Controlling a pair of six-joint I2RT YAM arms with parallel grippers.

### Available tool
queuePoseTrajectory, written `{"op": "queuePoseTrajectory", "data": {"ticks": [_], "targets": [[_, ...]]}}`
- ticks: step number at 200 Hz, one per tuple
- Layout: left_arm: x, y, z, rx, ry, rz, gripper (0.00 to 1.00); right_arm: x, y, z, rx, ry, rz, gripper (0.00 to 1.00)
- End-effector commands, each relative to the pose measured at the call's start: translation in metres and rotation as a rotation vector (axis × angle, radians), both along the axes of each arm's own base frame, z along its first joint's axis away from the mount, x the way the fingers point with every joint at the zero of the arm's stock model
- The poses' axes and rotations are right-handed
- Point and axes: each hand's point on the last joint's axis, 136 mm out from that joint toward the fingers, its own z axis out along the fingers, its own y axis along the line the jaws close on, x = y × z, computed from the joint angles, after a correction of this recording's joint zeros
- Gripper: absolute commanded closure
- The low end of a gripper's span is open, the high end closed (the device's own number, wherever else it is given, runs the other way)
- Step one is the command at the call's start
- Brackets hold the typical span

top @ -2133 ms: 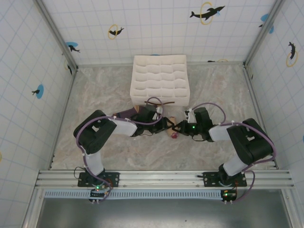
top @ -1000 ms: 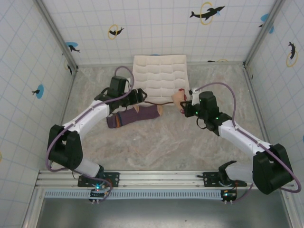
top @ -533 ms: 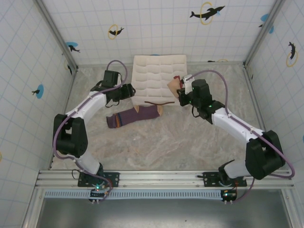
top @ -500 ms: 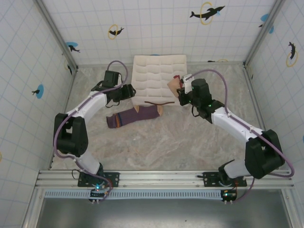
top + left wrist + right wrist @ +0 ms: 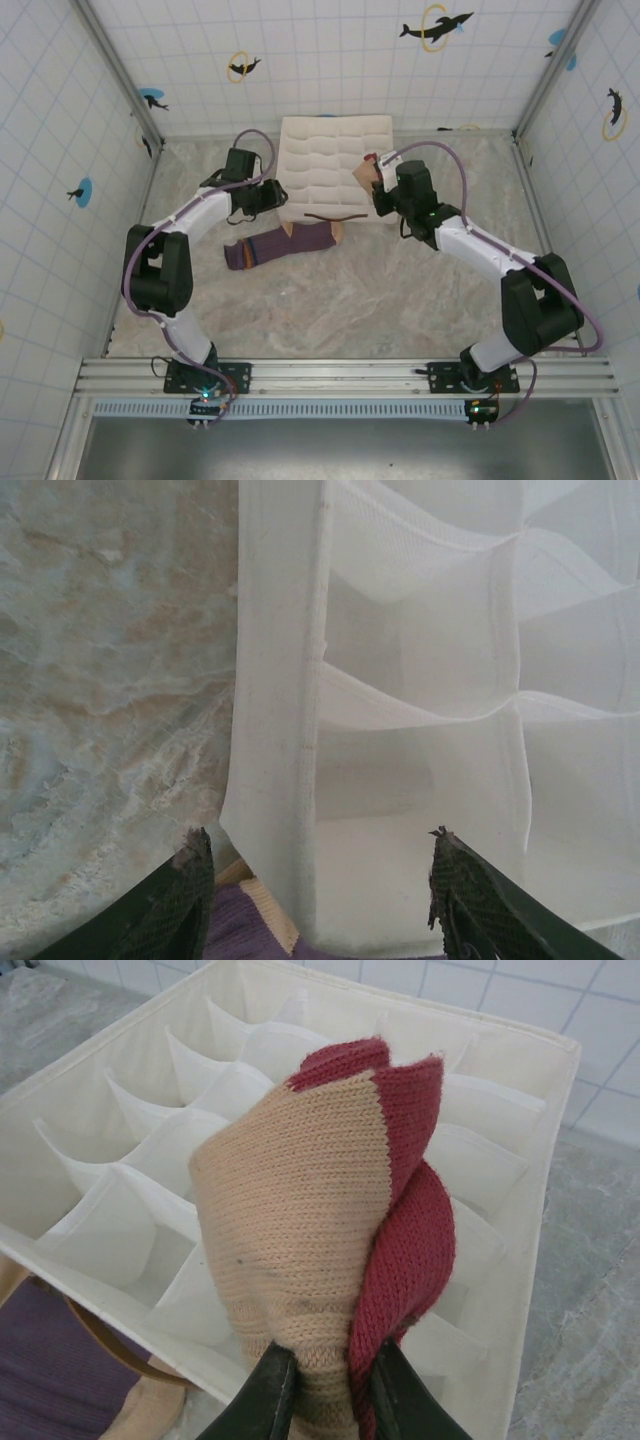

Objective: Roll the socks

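Note:
The beige sock [image 5: 300,1210], bundled up with its dark red toe and heel showing, is pinched in my right gripper [image 5: 330,1365], which is shut on it. In the top view this beige sock [image 5: 363,172] hangs over the right side of the white organiser box [image 5: 330,150], held by the right gripper [image 5: 377,190]. The dark purple sock [image 5: 285,243] lies flat on the table in front of the box, its tan toe toward the box. My left gripper [image 5: 268,193] is open at the box's front-left corner, its jaws [image 5: 318,838] straddling the box wall above the purple sock [image 5: 240,930].
The gridded box [image 5: 480,1090] has several open cells under the held sock. A thin dark curved strip [image 5: 335,215] lies along the box's front edge. Marbled table [image 5: 350,290] stretches toward the arm bases; tiled walls close in on three sides.
Both arms left the table centre and reached to the box. The right gripper carried the beige sock up over the box; in the last half second both shifted only slightly.

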Motion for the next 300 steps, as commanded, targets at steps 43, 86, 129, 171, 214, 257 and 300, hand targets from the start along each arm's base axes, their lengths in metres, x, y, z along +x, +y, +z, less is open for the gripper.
{"op": "queuePoseTrajectory", "data": {"ticks": [43, 86, 129, 171, 214, 257, 300], "targets": [[0.010, 0.011, -0.003, 0.077, 0.007, 0.023, 0.50, 0.029, -0.004, 0.014, -0.017, -0.119, -0.024, 1.00], [0.011, 0.007, -0.002, 0.068, 0.015, 0.005, 0.50, 0.042, 0.005, 0.016, 0.012, -0.130, -0.001, 1.00], [0.006, 0.004, -0.005, 0.055, 0.036, -0.009, 0.50, 0.056, 0.028, 0.023, 0.099, -0.144, 0.053, 1.00], [0.006, 0.004, 0.006, 0.055, 0.026, -0.017, 0.42, 0.077, 0.044, 0.017, 0.147, -0.176, 0.083, 1.00], [0.006, -0.004, 0.012, 0.012, 0.036, -0.033, 0.39, 0.098, 0.057, 0.005, 0.199, -0.188, 0.109, 1.00], [0.008, -0.010, 0.032, -0.027, 0.031, -0.044, 0.34, 0.105, 0.064, -0.009, 0.242, -0.181, 0.149, 1.00], [0.011, -0.037, 0.068, -0.220, -0.001, -0.061, 0.26, 0.092, 0.057, -0.016, 0.310, -0.219, 0.172, 1.00]]}}
